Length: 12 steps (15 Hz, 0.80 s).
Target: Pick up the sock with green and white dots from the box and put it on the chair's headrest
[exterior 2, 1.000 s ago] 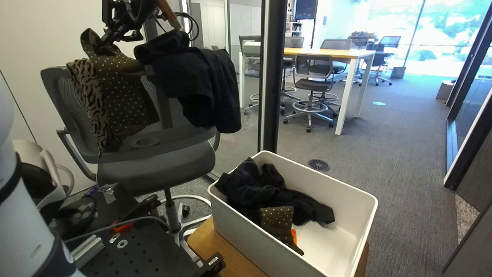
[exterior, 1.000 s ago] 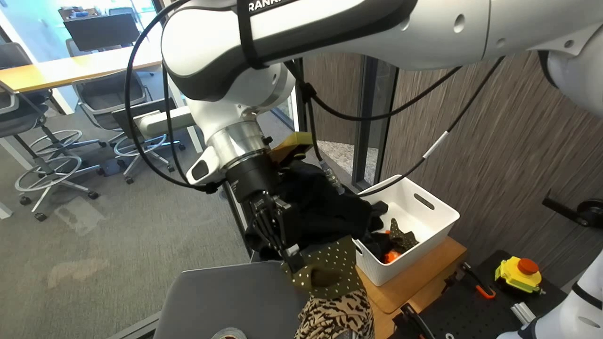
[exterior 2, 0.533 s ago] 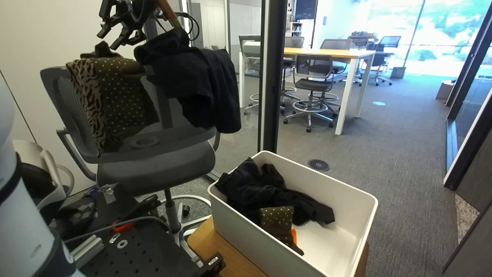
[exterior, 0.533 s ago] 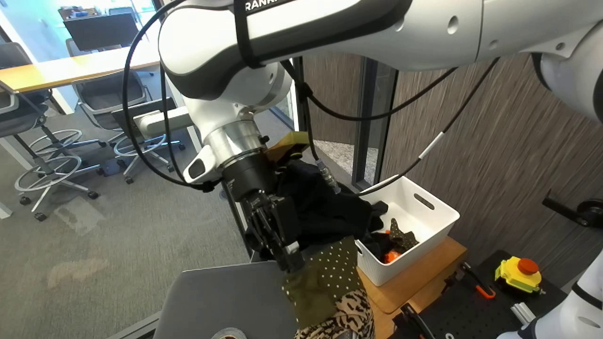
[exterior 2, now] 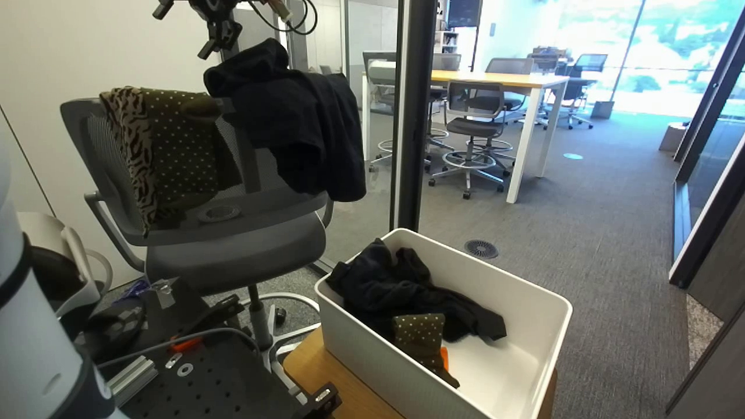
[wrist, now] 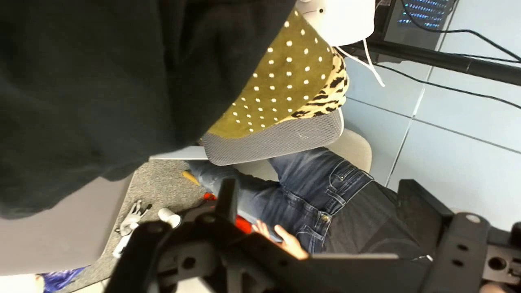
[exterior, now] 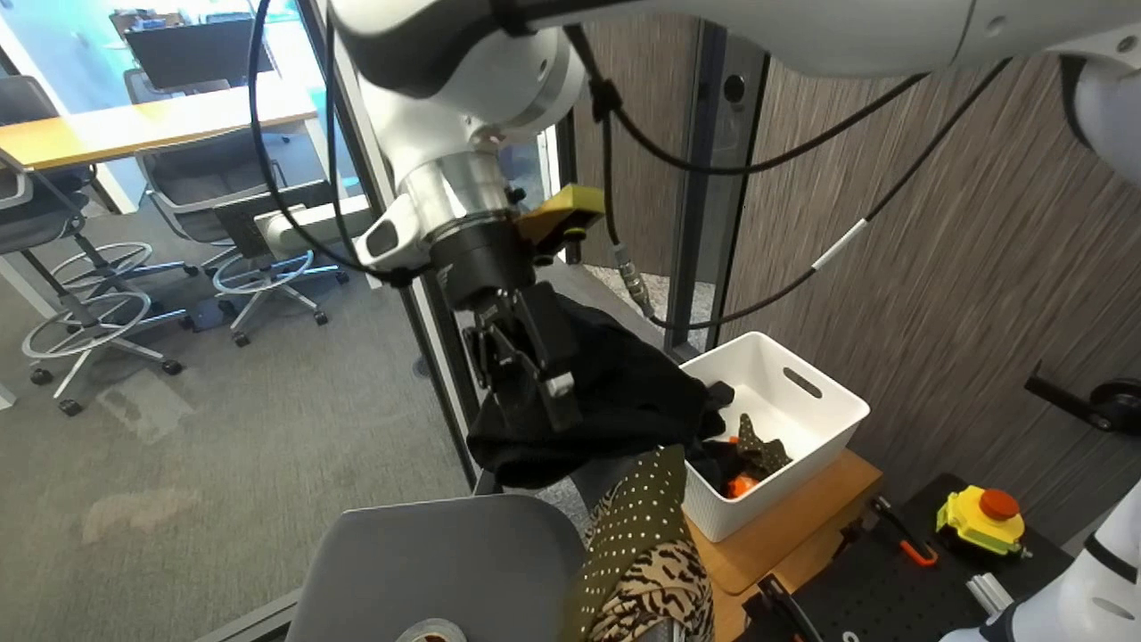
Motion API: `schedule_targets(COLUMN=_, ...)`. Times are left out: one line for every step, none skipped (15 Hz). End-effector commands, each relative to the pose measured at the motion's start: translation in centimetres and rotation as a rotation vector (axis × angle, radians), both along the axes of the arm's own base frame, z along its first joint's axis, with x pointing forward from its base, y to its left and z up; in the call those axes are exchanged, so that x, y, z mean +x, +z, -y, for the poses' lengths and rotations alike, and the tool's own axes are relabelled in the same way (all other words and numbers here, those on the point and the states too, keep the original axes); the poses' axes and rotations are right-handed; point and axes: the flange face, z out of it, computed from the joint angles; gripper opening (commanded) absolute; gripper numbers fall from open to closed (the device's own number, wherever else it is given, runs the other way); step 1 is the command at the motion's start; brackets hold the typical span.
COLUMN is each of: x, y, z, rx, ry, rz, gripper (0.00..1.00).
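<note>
The olive-green sock with white dots [exterior 2: 186,145] hangs over the chair's headrest [exterior 2: 90,134], lying partly on a tiger-patterned cloth. In the wrist view the dotted sock [wrist: 285,77] spreads over the mesh back [wrist: 276,142]. Above the chair back, apart from the sock, my gripper [exterior 2: 184,32] is raised with its fingers spread. Nothing sits between the fingertips of the gripper [wrist: 319,189] in the wrist view. The white box [exterior: 784,481] on a wooden stand holds another dotted olive cloth [exterior 2: 419,334], black clothing and something orange.
A black garment [exterior 2: 302,128] drapes over the same chair back, close to the gripper. Tiger-patterned cloth [exterior: 664,580] lies beside the sock. A person in jeans [wrist: 309,183] is behind the chair, hand visible. A black perforated board [exterior 2: 204,384] stands near the robot's base.
A second ago the gripper held the sock's end up above the headrest. It has let go, the sock has dropped flat over the chair back, and the gripper has opened wider and risen.
</note>
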Motion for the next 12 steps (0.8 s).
schedule_targets(x=-0.3, y=7.1, z=5.7, rx=0.03, ry=-0.133, rz=0.13, gripper=1.0)
schedule_targets(x=-0.6, y=8.7, z=7.3, rx=0.036, ry=-0.166, rz=0.163, gripper=1.0)
schedule_targets(x=-0.8, y=10.4, z=9.2, rx=0.039, ry=-0.203, rz=0.199, gripper=1.0)
schedule_targets(x=-1.3, y=11.9, z=11.2, rx=0.04, ry=-0.242, rz=0.236, gripper=1.0)
schedule_targets(x=-2.0, y=13.4, z=13.3, rx=0.042, ry=-0.286, rz=0.271, gripper=1.0)
schedule_targets(x=-2.9, y=14.5, z=15.4, rx=0.041, ry=-0.327, rz=0.3, gripper=1.0)
schedule_targets(x=-3.9, y=15.2, z=17.3, rx=0.037, ry=-0.368, rz=0.327, gripper=1.0)
schedule_targets(x=-5.0, y=15.8, z=19.1, rx=0.03, ry=-0.409, rz=0.349, gripper=1.0)
schedule_targets(x=-6.2, y=16.0, z=20.8, rx=0.026, ry=-0.453, rz=0.36, gripper=1.0)
schedule_targets(x=-7.4, y=16.0, z=22.5, rx=0.022, ry=-0.496, rz=0.372, gripper=1.0)
schedule_targets(x=-8.7, y=15.8, z=24.1, rx=0.016, ry=-0.541, rz=0.38, gripper=1.0)
schedule_targets(x=-10.0, y=15.7, z=25.6, rx=0.011, ry=-0.588, rz=0.388, gripper=1.0)
